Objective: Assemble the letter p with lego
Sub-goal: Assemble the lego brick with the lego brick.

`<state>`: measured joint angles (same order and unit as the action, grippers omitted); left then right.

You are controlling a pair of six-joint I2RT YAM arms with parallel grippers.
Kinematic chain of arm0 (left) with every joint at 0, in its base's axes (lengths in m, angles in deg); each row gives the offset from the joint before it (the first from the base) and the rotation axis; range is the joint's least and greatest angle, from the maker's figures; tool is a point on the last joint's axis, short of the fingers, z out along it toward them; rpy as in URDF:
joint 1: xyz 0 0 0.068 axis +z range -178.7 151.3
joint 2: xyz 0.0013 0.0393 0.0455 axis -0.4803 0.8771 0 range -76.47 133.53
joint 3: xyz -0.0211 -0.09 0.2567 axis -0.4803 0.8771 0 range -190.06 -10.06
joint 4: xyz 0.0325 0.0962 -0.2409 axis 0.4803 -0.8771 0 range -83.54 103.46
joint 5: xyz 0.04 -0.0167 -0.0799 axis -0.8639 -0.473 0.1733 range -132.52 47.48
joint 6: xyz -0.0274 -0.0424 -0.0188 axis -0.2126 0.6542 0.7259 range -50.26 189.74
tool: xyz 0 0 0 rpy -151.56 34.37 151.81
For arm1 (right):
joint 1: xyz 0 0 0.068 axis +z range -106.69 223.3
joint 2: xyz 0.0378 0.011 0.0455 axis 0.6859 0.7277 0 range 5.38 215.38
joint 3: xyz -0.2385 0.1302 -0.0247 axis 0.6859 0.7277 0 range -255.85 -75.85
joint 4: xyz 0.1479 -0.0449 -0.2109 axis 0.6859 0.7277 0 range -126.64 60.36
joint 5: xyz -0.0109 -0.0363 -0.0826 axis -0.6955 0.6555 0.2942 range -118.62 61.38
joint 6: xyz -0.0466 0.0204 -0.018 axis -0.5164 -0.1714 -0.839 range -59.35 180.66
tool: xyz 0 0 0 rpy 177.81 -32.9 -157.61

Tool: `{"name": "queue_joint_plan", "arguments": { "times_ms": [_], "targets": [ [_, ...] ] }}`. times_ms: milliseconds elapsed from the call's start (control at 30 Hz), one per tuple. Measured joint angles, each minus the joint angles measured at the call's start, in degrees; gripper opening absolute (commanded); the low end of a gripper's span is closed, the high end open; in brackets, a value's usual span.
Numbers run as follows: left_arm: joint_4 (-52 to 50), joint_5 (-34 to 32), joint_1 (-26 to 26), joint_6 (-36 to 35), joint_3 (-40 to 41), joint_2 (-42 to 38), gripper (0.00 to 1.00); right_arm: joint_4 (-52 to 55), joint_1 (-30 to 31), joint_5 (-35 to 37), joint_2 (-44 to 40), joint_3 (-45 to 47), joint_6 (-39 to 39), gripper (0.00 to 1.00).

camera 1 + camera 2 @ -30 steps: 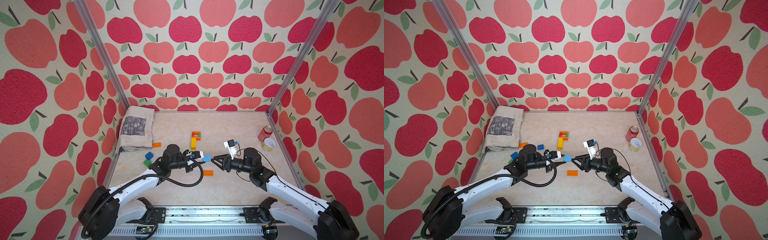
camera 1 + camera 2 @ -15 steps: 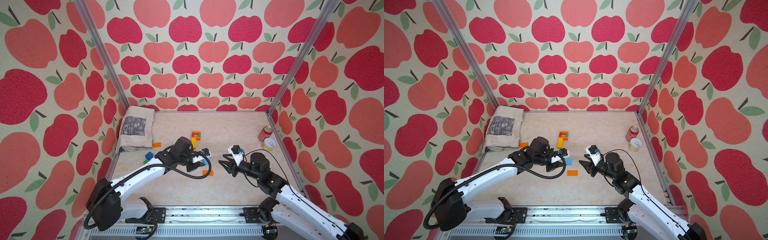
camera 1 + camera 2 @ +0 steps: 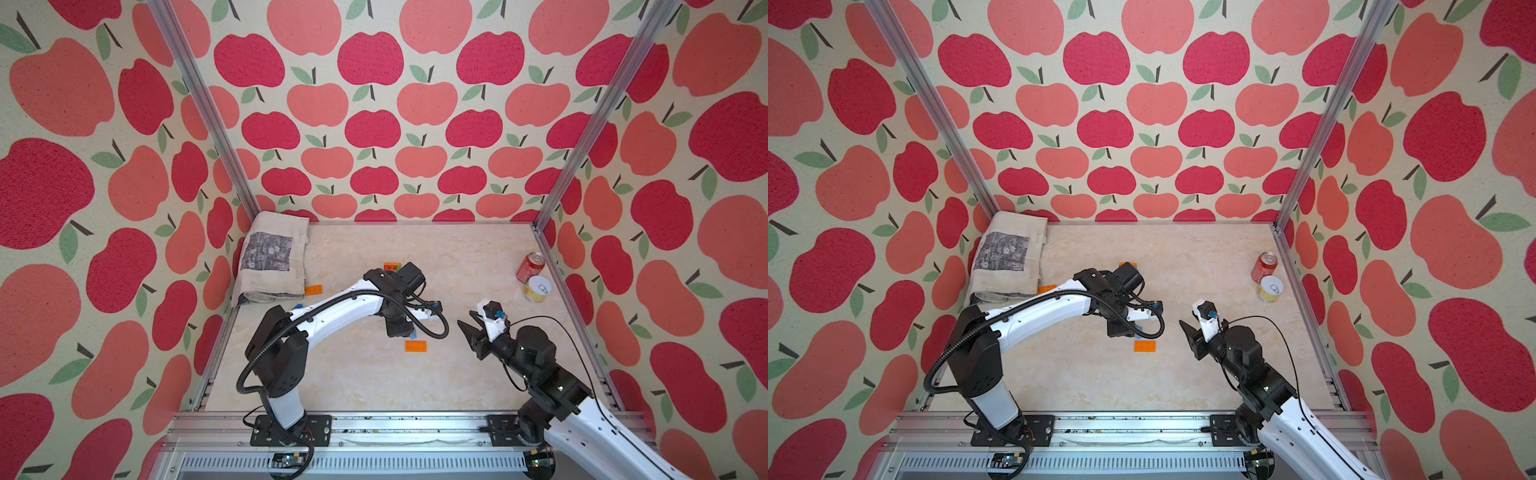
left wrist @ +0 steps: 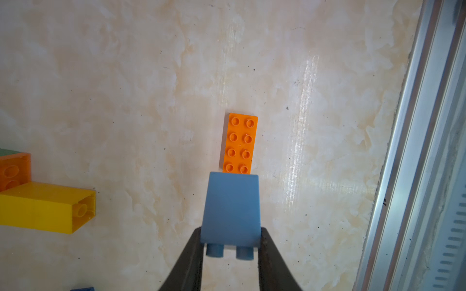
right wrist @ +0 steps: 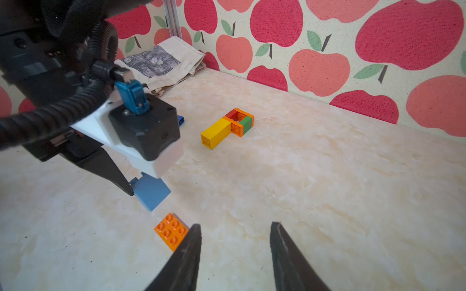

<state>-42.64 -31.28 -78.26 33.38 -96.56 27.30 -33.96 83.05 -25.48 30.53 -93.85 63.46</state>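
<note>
My left gripper (image 4: 230, 236) is shut on a light blue lego brick (image 4: 231, 211), studs toward the camera, held well above the table. The brick hangs behind the long back side of a flat orange lego plate (image 4: 240, 143), seen in both top views (image 3: 416, 346) (image 3: 1145, 346). My right gripper (image 5: 235, 226) stands open and empty, to the right of the plate (image 5: 171, 231) and apart from the left gripper (image 3: 401, 330). A joined lego piece (image 5: 227, 127), a yellow bar on an orange, red and green frame, lies farther back, mostly hidden by the left arm in both top views.
A folded cloth (image 3: 276, 259) lies at the back left, with an orange brick (image 3: 313, 290) by its near edge. A red soda can (image 3: 530, 266) and a yellow tin (image 3: 537, 289) stand by the right wall. A metal rail (image 4: 416, 151) bounds the table's front.
The two grippers were together at the blue brick in mid-table. The right gripper has drawn back to the right, empty. The left wrist has turned downward with the brick, behind the orange plate.
</note>
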Motion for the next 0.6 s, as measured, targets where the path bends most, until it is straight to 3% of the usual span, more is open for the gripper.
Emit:
{"name": "queue_joint_plan", "arguments": {
  "times_ms": [300,600],
  "targets": [
    [-19.3,-5.1,-1.4,-2.8,-18.6,17.6,0.23,1.1,0.0,5.0,-8.0,2.0,0.4,0.48],
    [-26.5,-7.8,-4.0,-4.7,-25.5,21.9,0.24,2.1,0.0,6.5,-9.5,2.3,1.1,0.48]
  ]
}}
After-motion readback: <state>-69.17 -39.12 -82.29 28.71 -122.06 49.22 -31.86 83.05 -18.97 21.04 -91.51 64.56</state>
